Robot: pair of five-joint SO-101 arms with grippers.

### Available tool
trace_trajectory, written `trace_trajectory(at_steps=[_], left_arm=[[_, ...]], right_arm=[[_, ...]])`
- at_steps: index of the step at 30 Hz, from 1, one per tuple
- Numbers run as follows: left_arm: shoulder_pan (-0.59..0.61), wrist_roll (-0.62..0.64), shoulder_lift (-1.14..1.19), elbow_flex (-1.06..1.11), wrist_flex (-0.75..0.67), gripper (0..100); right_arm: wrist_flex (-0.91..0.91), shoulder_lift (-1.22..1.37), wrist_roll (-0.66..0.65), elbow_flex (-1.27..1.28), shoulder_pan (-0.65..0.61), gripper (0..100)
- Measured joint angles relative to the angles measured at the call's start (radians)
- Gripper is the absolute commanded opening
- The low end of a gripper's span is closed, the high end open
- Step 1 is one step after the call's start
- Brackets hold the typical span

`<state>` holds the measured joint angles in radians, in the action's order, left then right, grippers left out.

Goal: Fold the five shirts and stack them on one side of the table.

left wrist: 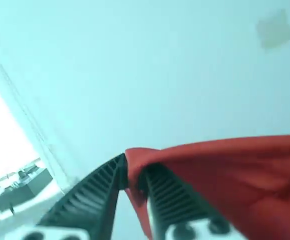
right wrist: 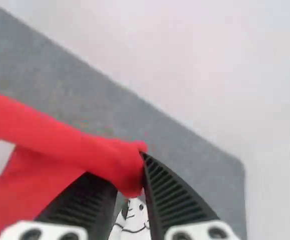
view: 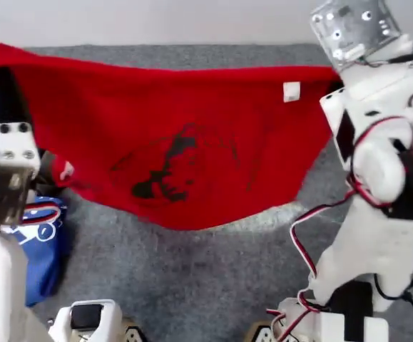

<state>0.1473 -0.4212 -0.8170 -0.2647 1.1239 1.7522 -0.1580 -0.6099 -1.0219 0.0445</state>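
Hanging outstretched, the red shirt (view: 192,114) is clamped at opposite ends by the left claw (left wrist: 134,170) and right claw (right wrist: 124,175).

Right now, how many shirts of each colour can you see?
red shirt: 1
blue shirt: 1
Total: 2 shirts that show plainly. Other bits of cloth at the edges are too hidden to count.
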Motion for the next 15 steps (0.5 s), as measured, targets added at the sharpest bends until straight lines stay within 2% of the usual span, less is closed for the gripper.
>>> trace_trajectory(at_steps=[7, 15], left_arm=[[0.000, -0.089, -0.006, -0.077, -0.101, 1], [0.000, -0.117, -0.012, -0.169, -0.068, 1]], right_arm=[[0.003, -0.058, 0.021, -0.117, 0.000, 0.9], [0.003, -0.190, 0.021, -0.118, 0.000, 0.9]])
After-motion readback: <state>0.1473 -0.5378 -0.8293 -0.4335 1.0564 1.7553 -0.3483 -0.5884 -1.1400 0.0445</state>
